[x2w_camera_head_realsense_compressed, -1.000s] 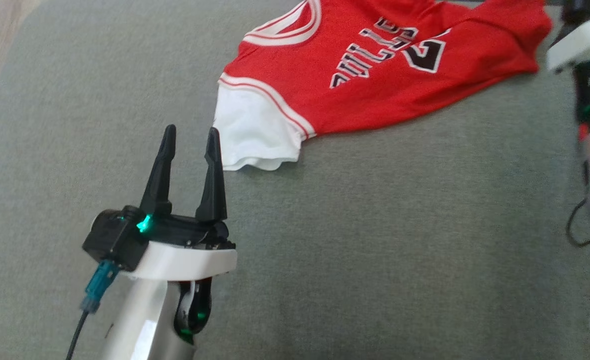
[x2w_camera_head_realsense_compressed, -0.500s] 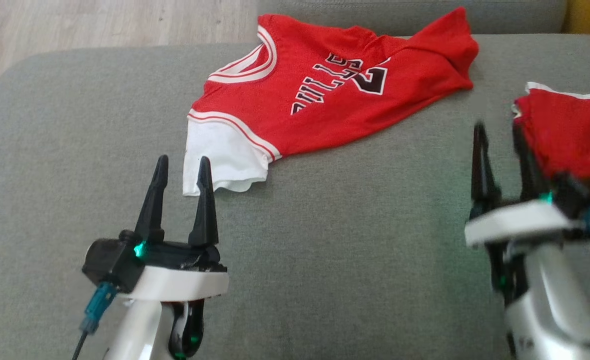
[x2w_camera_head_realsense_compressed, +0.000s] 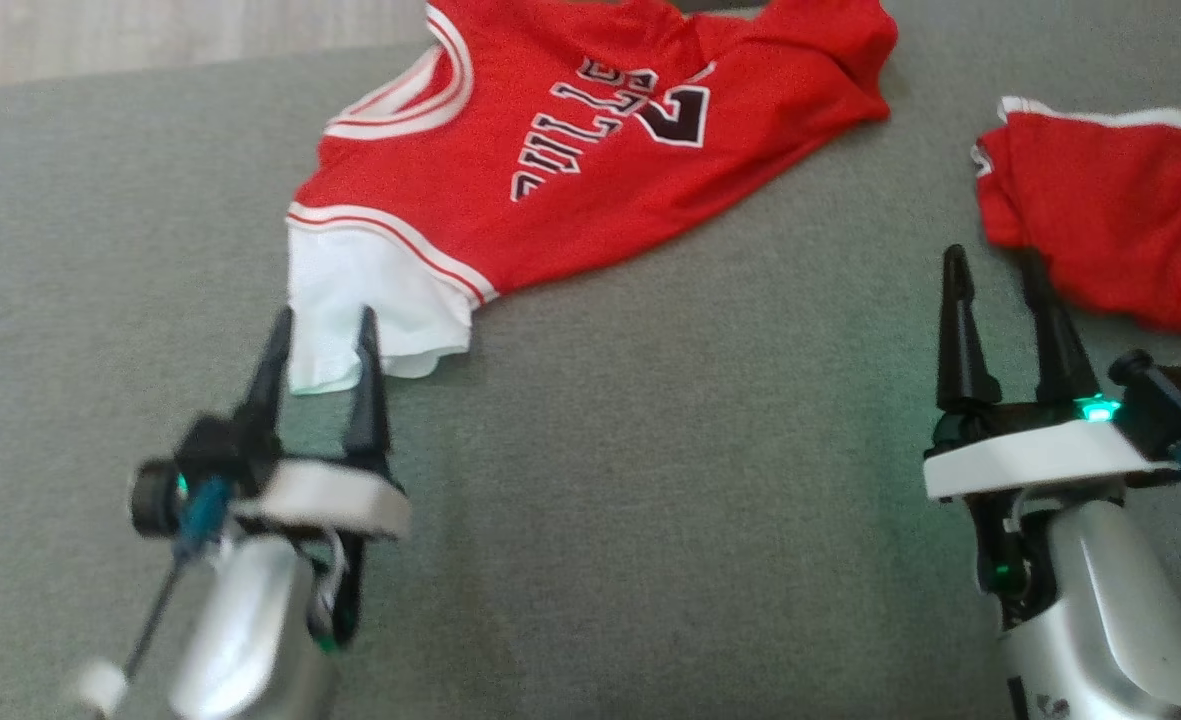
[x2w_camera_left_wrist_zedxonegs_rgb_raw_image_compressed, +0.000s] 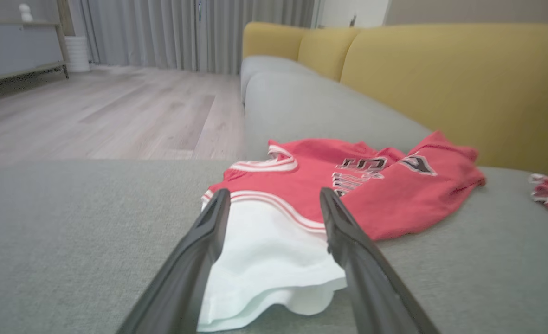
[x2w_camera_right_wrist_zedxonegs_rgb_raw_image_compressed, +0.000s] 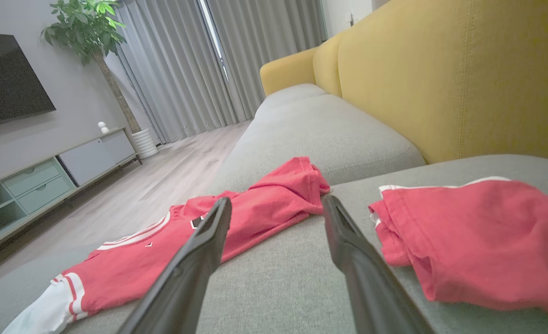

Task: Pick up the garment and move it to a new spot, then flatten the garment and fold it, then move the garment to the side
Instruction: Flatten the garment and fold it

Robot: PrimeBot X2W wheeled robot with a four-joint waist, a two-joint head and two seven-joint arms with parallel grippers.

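Fingers [x2w_camera_head_realsense_compressed: 364, 400] of left gripper [x2w_camera_head_realsense_compressed: 324, 318] apart, nothing clamped between them; same on right gripper [x2w_camera_head_realsense_compressed: 992, 255], spread wide and empty. Ahead of both, jersey [x2w_camera_head_realsense_compressed: 590, 150] lying on grey cushion [x2w_camera_head_realsense_compressed: 700, 480]: red, white trim at the neck, dark lettering, rumpled at its far right corner, white sleeve [x2w_camera_head_realsense_compressed: 370, 290] at the near left end. In head view, both left fingertips right at the sleeve's near hem and overlapping its edge; touching the cloth or just above it, impossible to tell. In left wrist view, sleeve framed between the two fingers, wavy hem low in the gap, red body beyond. Right gripper over bare cushion, well apart from the jersey's lower edge; in right wrist view, rumpled corner seen between its fingers, far ahead. Just beside right gripper's outer finger, red cloth [x2w_camera_head_realsense_compressed: 1110, 230] with white edging, bunched, apart from the jersey. Behind the cushion, yellow backrest [x2w_camera_left_wrist_zedxonegs_rgb_raw_image_compressed: 441, 83]; off to the left, pale wooden floor [x2w_camera_left_wrist_zedxonegs_rgb_raw_image_compressed: 93, 116].
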